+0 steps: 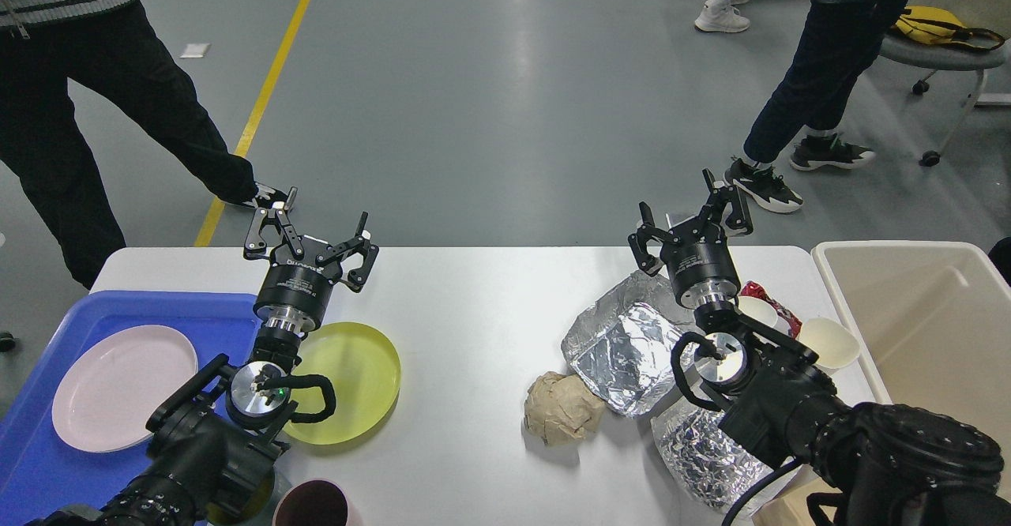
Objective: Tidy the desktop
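Both the left claw (310,234) and right claw (689,219) gape empty above the white desktop (466,305), grey floor (490,99) beyond.

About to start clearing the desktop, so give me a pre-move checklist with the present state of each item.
1. Left gripper open and empty: ok.
2. Right gripper open and empty: ok.
3. Beige bin has room for trash: ok, it looks empty.
4. Blue tray has room for the yellow plate: ok, only a pink plate shows in it.
5. Trash within reach: ok, foil and paper wad lie by the right arm on the desktop.
6. Cups behind the right arm: cannot tell, partly hidden.
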Controlling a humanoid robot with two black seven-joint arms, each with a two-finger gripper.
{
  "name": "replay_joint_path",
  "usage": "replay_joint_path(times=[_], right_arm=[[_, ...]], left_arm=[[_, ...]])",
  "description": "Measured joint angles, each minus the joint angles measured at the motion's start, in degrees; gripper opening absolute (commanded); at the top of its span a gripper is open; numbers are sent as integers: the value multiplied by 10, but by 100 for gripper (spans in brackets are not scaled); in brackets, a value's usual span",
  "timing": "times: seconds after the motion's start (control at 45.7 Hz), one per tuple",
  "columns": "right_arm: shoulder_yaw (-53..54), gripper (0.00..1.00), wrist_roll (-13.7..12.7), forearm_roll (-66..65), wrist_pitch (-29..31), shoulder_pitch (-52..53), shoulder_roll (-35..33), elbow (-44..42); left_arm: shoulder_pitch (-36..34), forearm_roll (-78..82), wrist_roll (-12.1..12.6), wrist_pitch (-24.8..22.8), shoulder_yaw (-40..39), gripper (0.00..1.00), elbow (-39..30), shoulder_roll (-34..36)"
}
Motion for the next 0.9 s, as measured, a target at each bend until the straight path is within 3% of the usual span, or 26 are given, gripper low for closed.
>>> replay_joint_path(times=[0.175,0.306,0.438,0.7,0.788,0.897], right_arm=[[0,100,0,0,0,0,0,0],[0,100,0,0,0,0,0,0],[0,100,0,0,0,0,0,0],[0,100,0,0,0,0,0,0],[0,100,0,0,0,0,0,0],[0,100,0,0,0,0,0,0]], left_arm=[[0,0,0,1,0,97,0,0],[-13,2,6,33,23,97,0,4],[-41,4,8,108,46,97,0,13],[-138,4,9,323,106,97,1,81],[-180,5,9,361,152,97,1,107],[-244,6,9,376,249,97,1,144]])
